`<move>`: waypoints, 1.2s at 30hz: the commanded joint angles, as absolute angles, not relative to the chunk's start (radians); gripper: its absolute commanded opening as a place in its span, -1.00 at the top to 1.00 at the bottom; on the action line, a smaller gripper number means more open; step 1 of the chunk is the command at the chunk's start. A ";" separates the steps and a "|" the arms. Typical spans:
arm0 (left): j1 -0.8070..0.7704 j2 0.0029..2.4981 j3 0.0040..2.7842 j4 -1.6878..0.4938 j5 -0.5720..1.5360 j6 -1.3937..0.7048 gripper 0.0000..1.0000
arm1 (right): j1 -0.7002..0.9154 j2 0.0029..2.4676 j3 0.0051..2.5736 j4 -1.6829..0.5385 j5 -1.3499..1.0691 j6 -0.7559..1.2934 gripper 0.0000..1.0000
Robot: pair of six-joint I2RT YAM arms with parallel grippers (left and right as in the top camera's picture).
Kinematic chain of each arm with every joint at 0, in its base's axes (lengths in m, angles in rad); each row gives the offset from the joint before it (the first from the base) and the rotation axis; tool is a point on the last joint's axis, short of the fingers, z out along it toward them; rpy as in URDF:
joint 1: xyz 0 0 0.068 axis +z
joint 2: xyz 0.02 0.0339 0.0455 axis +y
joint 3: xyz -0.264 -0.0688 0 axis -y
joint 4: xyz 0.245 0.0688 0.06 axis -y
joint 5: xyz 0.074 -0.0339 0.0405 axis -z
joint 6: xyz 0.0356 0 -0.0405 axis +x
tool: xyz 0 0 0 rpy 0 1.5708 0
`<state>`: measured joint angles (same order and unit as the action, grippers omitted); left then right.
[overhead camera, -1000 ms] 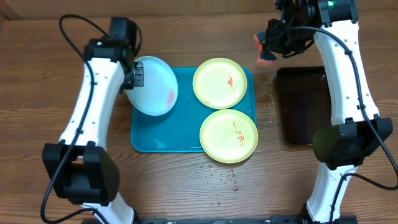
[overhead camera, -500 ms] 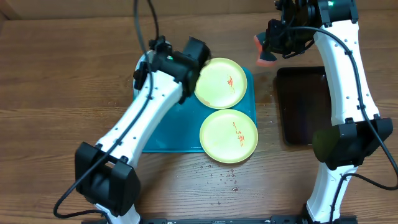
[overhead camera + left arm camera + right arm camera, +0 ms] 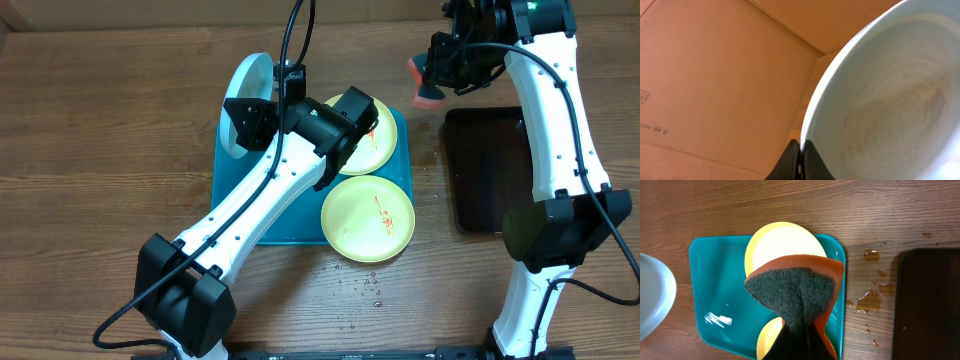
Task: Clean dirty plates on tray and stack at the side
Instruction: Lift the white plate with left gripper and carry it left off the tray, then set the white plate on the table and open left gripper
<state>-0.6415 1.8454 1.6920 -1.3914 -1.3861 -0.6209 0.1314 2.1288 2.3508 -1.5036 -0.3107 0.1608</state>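
Note:
My left gripper (image 3: 248, 118) is shut on the rim of the light blue-white plate (image 3: 243, 82) and holds it raised and tilted on edge above the back left of the turquoise tray (image 3: 228, 190). In the left wrist view the plate (image 3: 890, 100) fills the right side, with the jaws (image 3: 800, 159) pinching its rim. Two pale yellow-green plates with red smears lie on the tray: the far one (image 3: 372, 140) is partly under my left arm, the near one (image 3: 368, 218) overhangs the front rim. My right gripper (image 3: 432, 72) is shut on an orange sponge (image 3: 795, 282) with a grey scouring face, above the tray's back right corner.
A glossy black tray (image 3: 485, 170) lies to the right of the turquoise tray. Water drops (image 3: 870, 297) lie on the wood between the two trays, and more drops (image 3: 360, 285) in front of the turquoise tray. The left arm stretches diagonally over the tray.
My left arm has swung in over the tray and raised the already held blue-white plate higher, tipping it on edge. The right arm and sponge have not moved.

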 commanded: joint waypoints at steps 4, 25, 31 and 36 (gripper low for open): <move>-0.594 1.821 1.718 -1.391 -1.146 -0.673 0.92 | 0.132 2.083 2.385 -1.499 -0.316 0.159 0.93; 0.274 1.821 1.679 -1.187 -0.080 -0.275 0.92 | 0.136 2.083 2.384 -1.503 -0.316 0.156 0.93; 0.429 1.821 1.548 -1.095 -0.080 -0.378 0.91 | 0.136 2.083 2.384 -1.521 -0.316 0.155 0.93; 0.491 1.821 1.396 -0.936 -0.081 -0.394 0.92 | 0.136 2.083 2.384 -1.521 -0.316 0.155 0.93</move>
<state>0.4778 1.8446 1.4677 -0.9905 -0.1074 -0.3618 0.1326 2.1288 2.3508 -1.5227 -0.3103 0.1604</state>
